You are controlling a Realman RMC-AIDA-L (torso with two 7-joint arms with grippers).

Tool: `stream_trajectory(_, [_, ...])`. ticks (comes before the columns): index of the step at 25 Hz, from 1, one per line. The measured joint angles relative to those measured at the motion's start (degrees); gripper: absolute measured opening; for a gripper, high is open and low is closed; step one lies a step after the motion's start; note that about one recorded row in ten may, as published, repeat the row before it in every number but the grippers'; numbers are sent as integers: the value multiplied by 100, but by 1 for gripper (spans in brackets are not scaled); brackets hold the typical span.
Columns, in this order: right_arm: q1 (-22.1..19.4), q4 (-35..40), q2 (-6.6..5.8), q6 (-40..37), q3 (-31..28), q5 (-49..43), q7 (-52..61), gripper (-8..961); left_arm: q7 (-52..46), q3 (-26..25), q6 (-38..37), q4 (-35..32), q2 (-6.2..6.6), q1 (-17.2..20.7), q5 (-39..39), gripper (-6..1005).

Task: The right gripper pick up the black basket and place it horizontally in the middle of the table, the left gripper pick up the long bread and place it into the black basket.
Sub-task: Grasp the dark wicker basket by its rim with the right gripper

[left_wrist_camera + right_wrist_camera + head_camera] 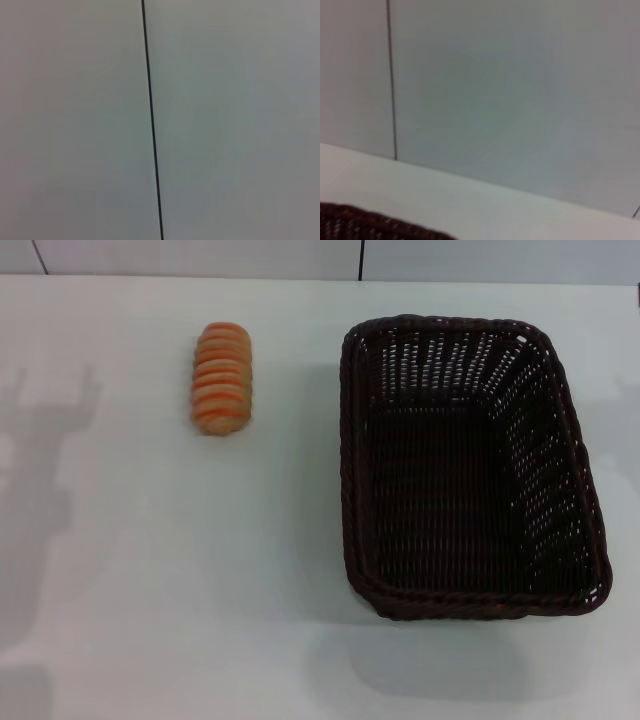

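The long bread (221,378) is seen lying flat on the table (150,570), left of centre and nearer the far edge than the near edge, with its long axis running from the far edge toward the near edge. Bare tabletop separates it from the black basket (465,470), so the two are kept well apart. The basket is set on the right half of the worktop, standing upright on its base with its opening upward, its length also running from far edge to near edge; its right rim is found close to the right edge. Nothing is seen inside it. In the right wrist view, a strip of the basket's braided rim (375,226) is caught at the bottom, short of the table's far edge, with a pale panelled wall (510,90) behind. Only the wall is shown in the left wrist view. The left gripper is open. The right gripper is not shown in any view, so the state of its fingers cannot be told.
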State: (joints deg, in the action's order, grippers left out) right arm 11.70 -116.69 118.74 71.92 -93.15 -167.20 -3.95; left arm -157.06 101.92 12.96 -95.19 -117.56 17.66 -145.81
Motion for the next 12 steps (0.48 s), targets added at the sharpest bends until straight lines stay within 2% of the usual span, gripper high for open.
stream_trajectory(4, [492, 31, -2, 759, -141, -4, 152, 656, -32, -34, -1, 30, 64, -28, 0, 837])
stream_trajectory(12, [937, 282, 8, 1336, -27, -6, 620, 656, -38, -40, -60, 54, 120, -62, 1, 835])
